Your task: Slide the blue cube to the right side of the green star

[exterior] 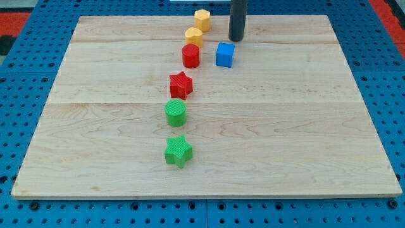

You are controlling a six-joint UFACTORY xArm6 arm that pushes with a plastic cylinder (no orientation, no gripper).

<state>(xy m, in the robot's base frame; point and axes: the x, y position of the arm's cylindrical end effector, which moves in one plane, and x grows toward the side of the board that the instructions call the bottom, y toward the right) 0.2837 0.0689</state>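
The blue cube (224, 54) sits on the table (304, 145), just right of the red cylinder (190, 56) and well above the green star (178, 151). My tip (236, 39), a plain rod with no end effector to open or close, stands just above the blue cube.

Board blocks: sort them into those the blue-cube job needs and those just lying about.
Needed: blue cube, green star, my tip just above the blue cube towards the view's top.

Lying about: red cylinder, red star, green cylinder, two yellow blocks.
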